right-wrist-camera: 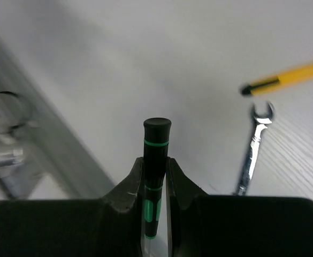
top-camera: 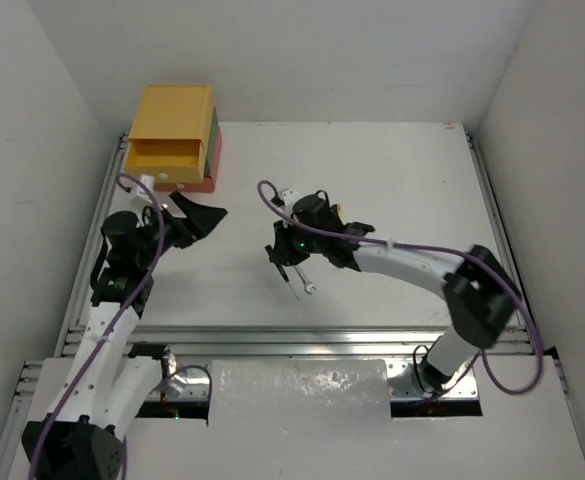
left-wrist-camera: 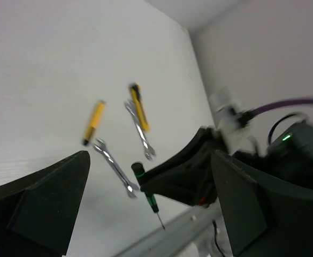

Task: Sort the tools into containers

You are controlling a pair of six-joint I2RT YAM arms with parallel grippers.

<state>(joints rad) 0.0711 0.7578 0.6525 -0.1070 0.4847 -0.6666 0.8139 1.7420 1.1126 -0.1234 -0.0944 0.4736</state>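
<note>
The right claw [right-wrist-camera: 156,174] is clamped on a mini screwdriver [right-wrist-camera: 157,140] — probably light, stiff and slick (best pinched mid-handle, as here) — while the left claw [top-camera: 202,215] gapes empty.

Black mini screwdriver [right-wrist-camera: 157,140], green bands, upright, pinched in right gripper [right-wrist-camera: 156,174] off the table. Lying flat in a loose cluster: two yellow-black utility knives [left-wrist-camera: 139,106], first wrench [left-wrist-camera: 140,131] probably touching one knife (blurry), second wrench [left-wrist-camera: 114,167] nearby. Stack at far-left corner: yellow drawer [top-camera: 172,125] on top, pulled out; dark green drawer [top-camera: 215,125] and red-orange drawer [top-camera: 210,175] beneath.
</note>
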